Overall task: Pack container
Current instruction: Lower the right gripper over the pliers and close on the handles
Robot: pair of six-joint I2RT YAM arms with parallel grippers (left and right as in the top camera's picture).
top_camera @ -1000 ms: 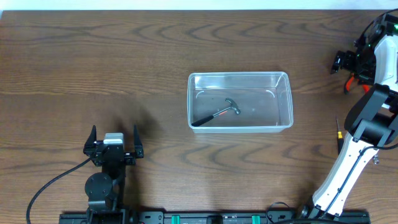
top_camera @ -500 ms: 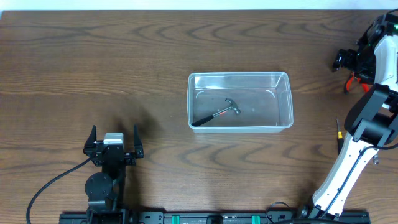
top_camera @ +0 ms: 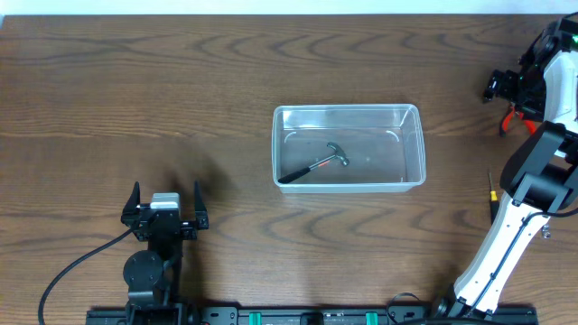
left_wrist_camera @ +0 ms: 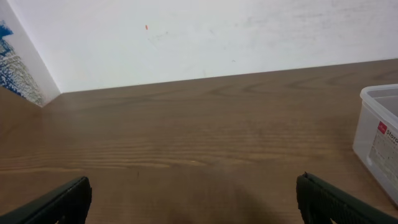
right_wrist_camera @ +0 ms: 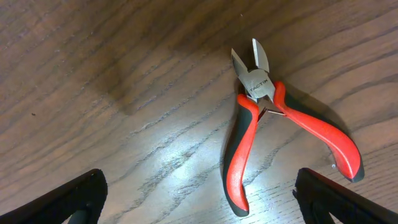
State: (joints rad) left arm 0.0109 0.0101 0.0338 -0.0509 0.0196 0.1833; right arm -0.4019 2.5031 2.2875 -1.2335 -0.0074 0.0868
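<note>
Right gripper [right_wrist_camera: 199, 205] hangs wide open over the red-handled side cutters [right_wrist_camera: 256, 87], which lie off-centre under it. I'd centre it so both handles sit between the jaws, descend, then close across them. The clear container [top_camera: 348, 108] sits mid-table, well apart, with 1 hammer [top_camera: 316, 166] inside. Left gripper [top_camera: 166, 191] rests open

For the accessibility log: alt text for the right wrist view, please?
Red-and-black-handled metal cutting pliers lie flat on the dark wooden table, handles spread. The right gripper is open and empty, its black fingers framing the bottom corners.
</note>
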